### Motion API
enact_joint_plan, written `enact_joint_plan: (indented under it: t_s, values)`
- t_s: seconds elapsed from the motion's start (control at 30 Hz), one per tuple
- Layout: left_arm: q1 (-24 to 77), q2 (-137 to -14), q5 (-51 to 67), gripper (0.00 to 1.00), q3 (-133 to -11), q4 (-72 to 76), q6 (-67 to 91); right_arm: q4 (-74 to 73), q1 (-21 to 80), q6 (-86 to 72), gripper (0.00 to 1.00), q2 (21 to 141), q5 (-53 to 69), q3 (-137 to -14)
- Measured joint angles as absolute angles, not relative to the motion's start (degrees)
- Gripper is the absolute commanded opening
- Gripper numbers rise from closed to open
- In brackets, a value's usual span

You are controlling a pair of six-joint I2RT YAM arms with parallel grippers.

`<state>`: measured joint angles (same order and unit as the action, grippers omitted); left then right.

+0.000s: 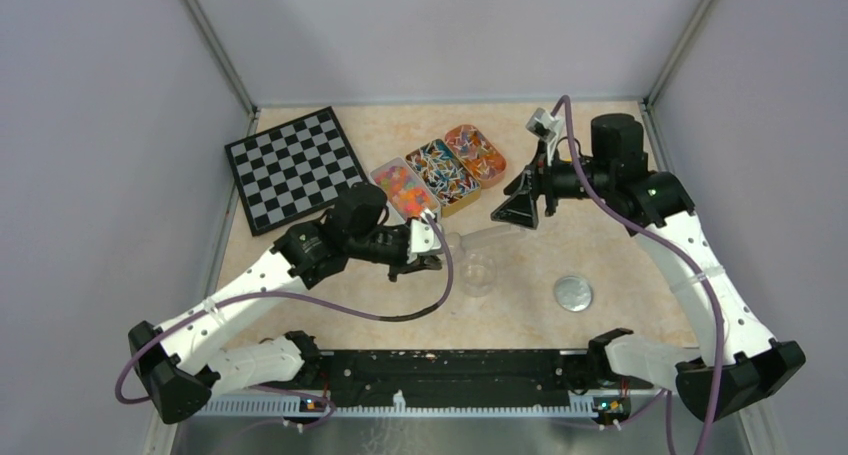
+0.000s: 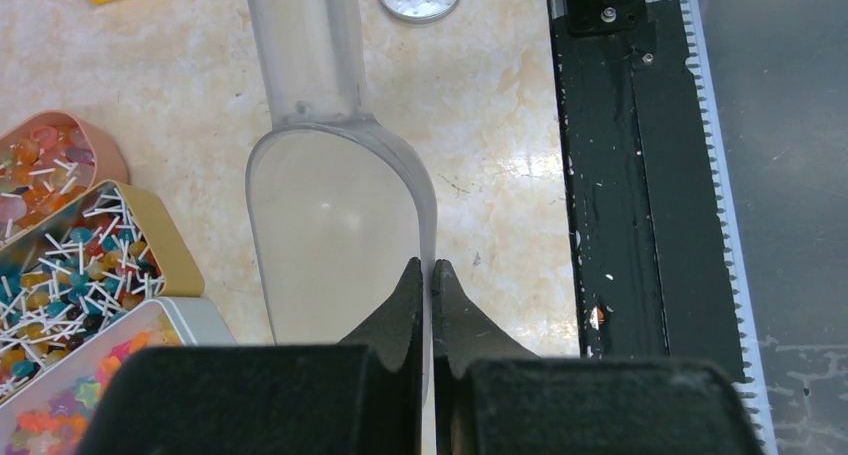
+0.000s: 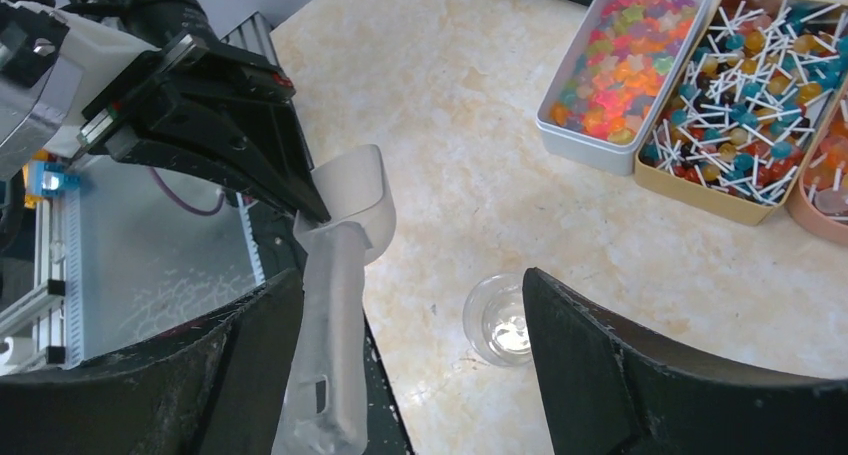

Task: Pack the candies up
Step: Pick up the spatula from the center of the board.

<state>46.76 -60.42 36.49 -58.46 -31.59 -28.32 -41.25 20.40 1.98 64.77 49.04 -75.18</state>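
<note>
Beige marbled worktop [image 1: 600, 245]. Left gripper [image 2: 427, 275] clamped tight on the rim of a clear scoop [image 2: 330, 225] — right gripper [image 3: 410, 275] wide open astride its handle.

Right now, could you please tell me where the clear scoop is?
In the top view, the clear scoop is mid-table, its bowl rim pinched by the left gripper, just beyond the glass jar and near the candy trays.

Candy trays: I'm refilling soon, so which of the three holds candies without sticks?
The white tray, its candies star-shaped; the gold tray and orange tray both show white sticks.
</note>
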Motion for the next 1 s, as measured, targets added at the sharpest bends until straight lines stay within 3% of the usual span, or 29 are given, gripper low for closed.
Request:
enact_joint_plan:
  t_s: [0.37, 0.63, 1.0]
  values:
    - [46.76, -60.51, 37.26, 0.00, -58.43, -31.62, -27.94, -43.33, 27.70, 6.87, 0.72, 62.78, 46.54, -74.63]
    - [46.76, -60.53, 37.95, 0.00, -58.43, -31.55, -27.29, -48.16, 28.45, 10.79, 0.78, 62.85, 41.93, -74.41]
    - [46.76, -60.53, 39.46, 0.00, -58.37, -30.22, -25.41, -48.05, 31.46, 11.44, 0.61, 62.11, 42.13, -71.90]
